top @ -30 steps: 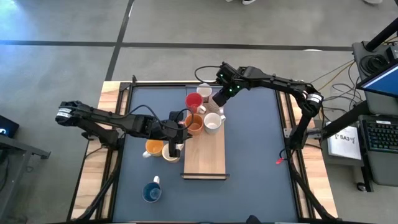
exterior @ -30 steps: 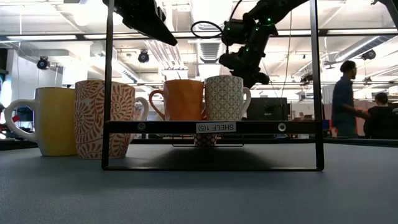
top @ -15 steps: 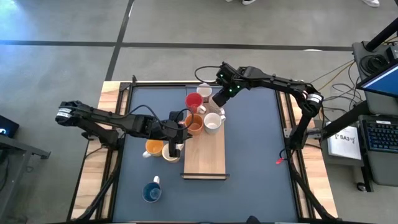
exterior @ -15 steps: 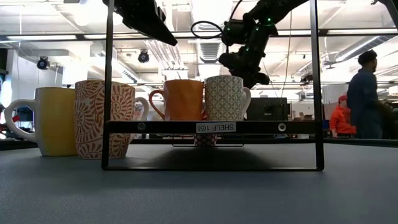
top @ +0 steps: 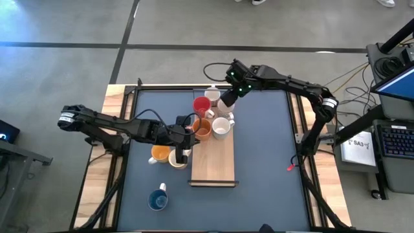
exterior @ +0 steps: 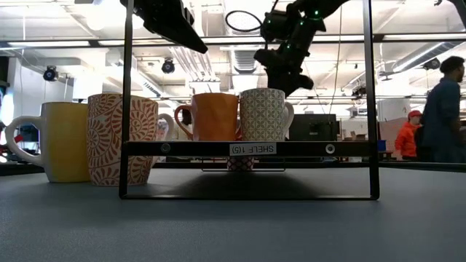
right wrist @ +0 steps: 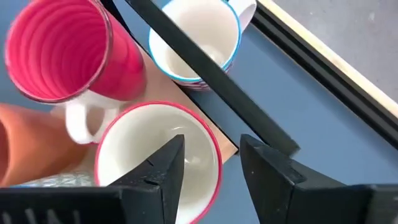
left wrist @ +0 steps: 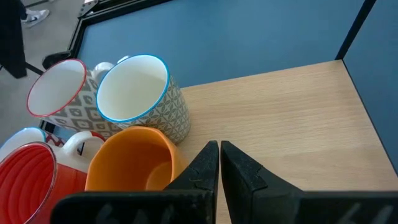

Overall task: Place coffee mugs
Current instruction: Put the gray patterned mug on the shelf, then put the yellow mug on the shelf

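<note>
Several coffee mugs stand on their bases at the far end of a wooden shelf board: a red one, an orange one, a blue-rimmed patterned one and a red-rimmed white one. My right gripper is open above the red-rimmed mug, one finger over its inside and one outside its rim. My left gripper is shut and hovers over the board beside the orange mug. Left of the board stand an orange mug and a cream one, with a blue mug near the front.
A black shelf frame stands around the board, its posts rising at both sides. One blue-rimmed white mug stands on the blue table just beyond the frame's far bar. People move in the room behind the table.
My right gripper has risen from the red-rimmed mug and drawn slightly toward the table's far edge. The mug stays upright on the board. My left arm has kept still.
</note>
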Controlling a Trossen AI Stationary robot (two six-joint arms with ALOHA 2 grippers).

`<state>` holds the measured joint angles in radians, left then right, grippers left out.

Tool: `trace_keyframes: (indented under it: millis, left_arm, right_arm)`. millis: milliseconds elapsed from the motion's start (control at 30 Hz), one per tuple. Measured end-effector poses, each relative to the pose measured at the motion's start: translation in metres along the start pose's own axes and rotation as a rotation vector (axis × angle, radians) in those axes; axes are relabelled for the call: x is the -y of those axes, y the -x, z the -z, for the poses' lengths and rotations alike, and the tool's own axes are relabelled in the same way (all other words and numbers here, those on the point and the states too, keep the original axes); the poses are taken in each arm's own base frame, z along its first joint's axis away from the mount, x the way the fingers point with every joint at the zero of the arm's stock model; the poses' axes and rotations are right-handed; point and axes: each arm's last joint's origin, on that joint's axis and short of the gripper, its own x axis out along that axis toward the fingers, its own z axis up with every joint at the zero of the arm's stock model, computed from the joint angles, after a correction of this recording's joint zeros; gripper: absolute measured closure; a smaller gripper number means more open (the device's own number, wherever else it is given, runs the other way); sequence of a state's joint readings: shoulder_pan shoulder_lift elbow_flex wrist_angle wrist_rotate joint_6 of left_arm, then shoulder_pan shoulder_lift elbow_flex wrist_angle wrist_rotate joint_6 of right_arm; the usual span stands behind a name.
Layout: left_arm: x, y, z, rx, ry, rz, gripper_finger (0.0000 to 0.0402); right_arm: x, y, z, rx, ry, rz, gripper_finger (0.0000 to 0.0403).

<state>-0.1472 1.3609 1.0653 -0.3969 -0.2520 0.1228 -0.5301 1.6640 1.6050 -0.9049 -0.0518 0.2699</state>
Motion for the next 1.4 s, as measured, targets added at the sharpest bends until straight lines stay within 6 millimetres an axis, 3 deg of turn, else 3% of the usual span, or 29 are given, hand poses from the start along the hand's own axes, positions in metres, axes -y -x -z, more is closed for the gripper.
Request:
trace_keyframes:
  millis: [267, 500, 733, 1133, 1267, 1400]
  left_arm:
    - [0.000, 0.000, 0.000, 0.000, 0.000, 0.000, 0.0402]
    - [0.000, 0.000, 0.000, 0.000, 0.000, 0.000, 0.0402]
    - [0.000, 0.000, 0.000, -0.001, 0.000, 0.000, 0.0402]
    - [0.000, 0.000, 0.000, 0.000, 0.012, 0.000, 0.0402]
    - [0.000, 0.000, 0.000, -0.001, 0.063, 0.000, 0.0402]
    - [0.001, 0.000, 0.002, -0.017, 0.149, 0.003, 0.0402]
  right_arm:
    - [0.004, 0.023, 0.015, -0.100, -0.001, 0.086, 0.0293]
    - [0.007, 0.008, 0.033, -0.171, 0.025, 0.201, 0.0386]
    - [-0.004, -0.015, 0.039, -0.139, 0.053, 0.152, 0.0393]
    - [-0.022, -0.018, 0.036, -0.053, 0.121, 0.100, 0.0394]
    - [-0.020, -0.011, 0.038, -0.055, 0.178, 0.150, 0.0394]
    - [-0.018, 0.010, 0.045, 0.002, 0.230, 0.139, 0.0394]
